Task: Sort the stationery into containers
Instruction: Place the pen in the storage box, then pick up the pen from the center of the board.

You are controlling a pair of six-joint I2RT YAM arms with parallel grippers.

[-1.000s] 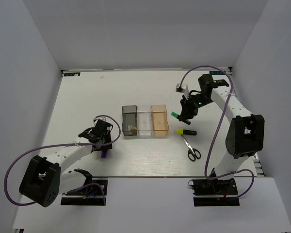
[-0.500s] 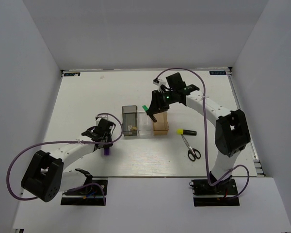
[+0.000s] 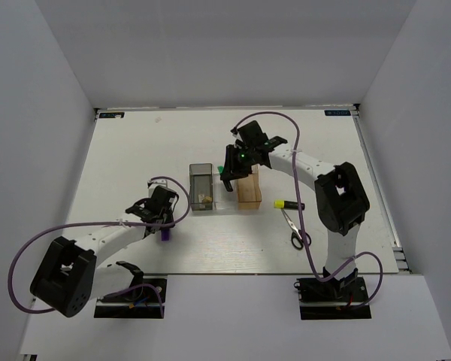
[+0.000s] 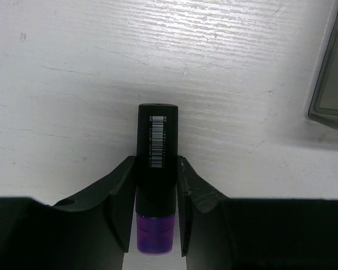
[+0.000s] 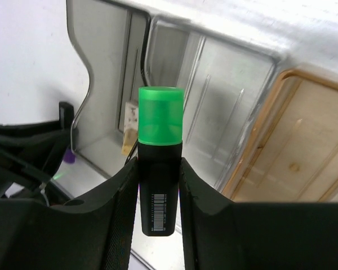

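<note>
Since a second ago my left gripper (image 4: 156, 164) has narrowed and now pinches the purple-capped marker (image 4: 156, 140) by its black barrel. It sits on the table (image 3: 120, 165) just left of the dark grey bin (image 3: 192, 188). My right arm has swung in from the right of the bins. The right gripper (image 5: 159, 166) is clamped on the green-capped marker (image 5: 160, 140), cap forward, and hangs over the far end of the clear bin (image 5: 214, 112), next to the grey one.

A tan eraser (image 3: 204, 198) lies in the grey bin. The orange bin (image 3: 249, 201) comes next in the row. To its right the yellow-capped marker (image 3: 288, 204) and the scissors (image 3: 295, 229) lie on the table, close together.

From above, the right gripper covers only the far end of the clear bin. I cannot tell whether the purple-capped marker is resting on the table or just off it.
</note>
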